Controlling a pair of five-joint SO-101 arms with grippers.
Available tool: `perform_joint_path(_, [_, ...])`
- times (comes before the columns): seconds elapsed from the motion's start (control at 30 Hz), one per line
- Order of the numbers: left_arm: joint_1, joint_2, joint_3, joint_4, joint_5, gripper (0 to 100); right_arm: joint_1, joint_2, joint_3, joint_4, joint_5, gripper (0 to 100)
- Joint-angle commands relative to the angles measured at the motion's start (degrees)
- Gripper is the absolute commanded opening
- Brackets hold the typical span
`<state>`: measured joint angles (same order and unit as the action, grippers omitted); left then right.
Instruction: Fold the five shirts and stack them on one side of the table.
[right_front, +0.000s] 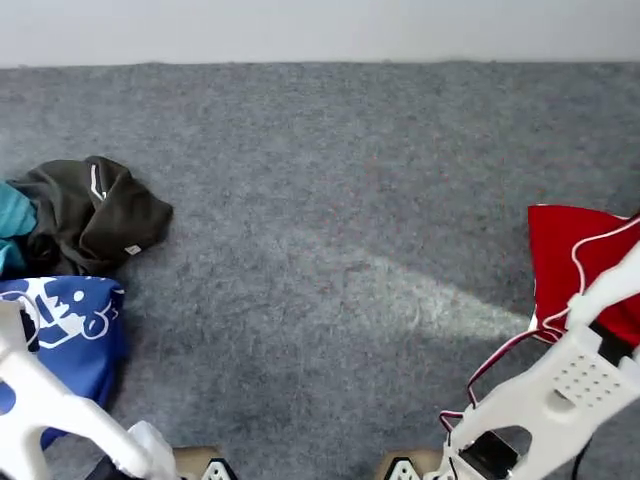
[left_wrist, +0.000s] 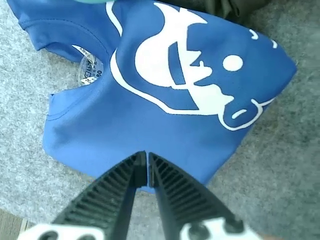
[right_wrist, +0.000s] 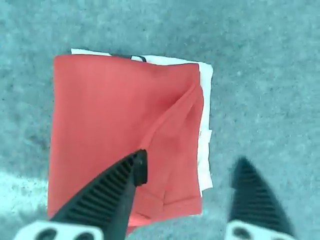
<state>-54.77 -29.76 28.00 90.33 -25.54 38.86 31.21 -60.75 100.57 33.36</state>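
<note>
A blue shirt (left_wrist: 165, 115) with a white print lies flat at the table's left edge, also in the high view (right_front: 75, 330). My left gripper (left_wrist: 147, 160) hovers over its near hem, shut with nothing between the fingers. Behind it sit a crumpled dark olive shirt (right_front: 90, 215) and a teal shirt (right_front: 12, 225). At the right edge a folded red shirt (right_wrist: 120, 135) rests on a folded white one (right_wrist: 205, 125), the red shirt also in the high view (right_front: 575, 260). My right gripper (right_wrist: 192, 165) stands open above that stack.
Grey felt (right_front: 340, 230) covers the table, with wide free room in the middle. A pale wall (right_front: 320, 30) runs along the far edge. The two white arms (right_front: 560, 390) rise from the near edge.
</note>
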Motion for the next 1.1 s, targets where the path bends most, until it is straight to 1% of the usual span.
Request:
perform_joint_path(0.0, [-0.4, -1.7, -0.7, 1.0, 0.1, 2, 0.0, -1.8, 2.9, 2.2, -0.2, 2.7])
perform_joint_path(0.03, [-0.4, -1.7, -0.7, 1.1, 0.1, 2, -1.0, -1.7, 5.0, 2.2, 1.1, 0.1])
perform_joint_path(0.1, [-0.4, -1.7, -0.7, 1.2, 0.1, 2, -2.5, -1.7, 10.6, 2.2, 4.3, 3.6])
perform_joint_path(0.2, [-0.4, -1.7, -0.7, 2.1, 0.1, 2, -4.9, -1.7, 17.1, 0.8, 7.3, 3.0])
perform_joint_path(0.3, [-0.4, -1.7, -0.7, 2.5, 0.1, 2, -4.4, 0.4, 22.6, -5.1, 9.1, 0.9])
perform_joint_path(0.37, [-0.4, -1.7, -0.6, 2.5, 0.1, 2, -1.9, 3.2, 23.5, -8.2, 10.5, 0.9])
perform_joint_path(0.5, [-0.3, -1.7, -0.5, 2.4, 0.1, 2, 5.1, 7.1, 21.9, -10.5, 14.9, 0.9])
perform_joint_path(0.6, [-0.2, -1.7, -0.7, 2.4, 0.1, 2, 9.7, 6.2, 16.8, -6.8, 17.0, 0.9])
perform_joint_path(0.67, [-0.2, -1.7, -0.7, 2.4, 0.1, 2, 11.5, 4.8, 12.0, -2.3, 17.9, 0.9])
perform_joint_path(0.73, [-0.1, -1.7, -0.7, 2.4, 0.1, 2, 11.8, 3.4, 8.0, 2.6, 18.2, 0.9])
perform_joint_path(0.9, [-0.1, -1.7, -0.7, 2.4, 0.1, 2, 11.2, -0.1, 7.3, 2.3, 17.8, 0.9])
perform_joint_path(1.07, [-0.1, -1.7, -0.7, 2.4, 0.1, 2, 9.7, 4.1, 7.3, 1.1, 18.2, 0.9])
